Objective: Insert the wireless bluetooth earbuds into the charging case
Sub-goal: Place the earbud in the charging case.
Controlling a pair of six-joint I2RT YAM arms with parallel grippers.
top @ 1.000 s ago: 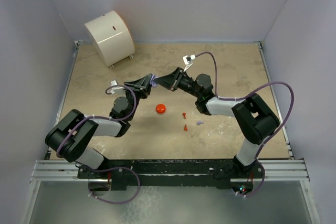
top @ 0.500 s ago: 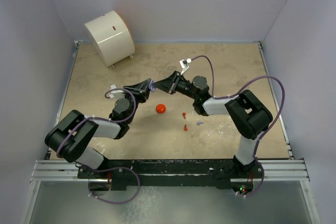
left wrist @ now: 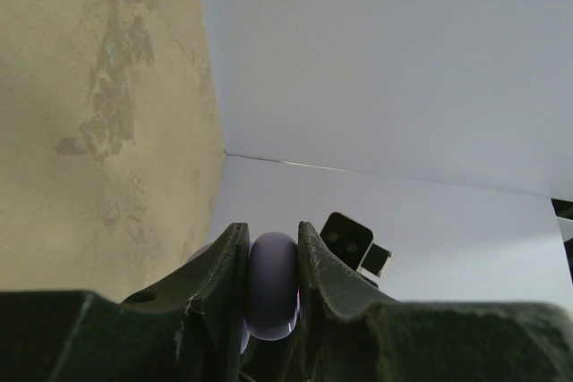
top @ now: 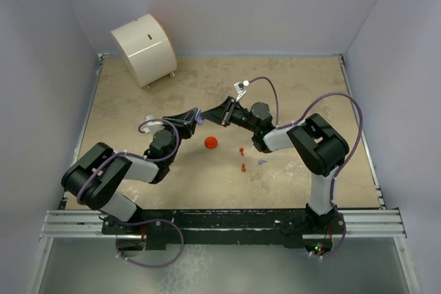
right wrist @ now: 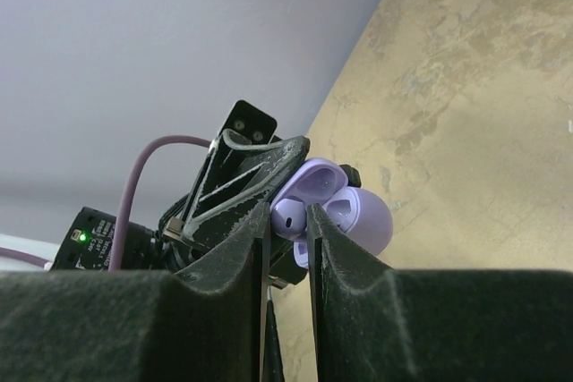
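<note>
The wireless bluetooth earbuds (top: 241, 150) are mostly on the table (top: 310, 101): two red-orange ones and one lilac earbud (top: 262, 161) lie near the red round case (top: 210, 142). Above the table, the left tool (left wrist: 271, 237) grips the lilac charging case (right wrist: 358, 216), which is open. The right tool (right wrist: 287, 217) has its fingers almost together and pinches a small lilac piece (right wrist: 290, 212) at the mouth of the case. I judge it is the fourth earbud, but I cannot be certain. To do this step well, the left arm should hold the case steady. The right should push the piece slowly into its socket and let go only when it sits fully, because a tilted earbud may jam or fall.
</note>
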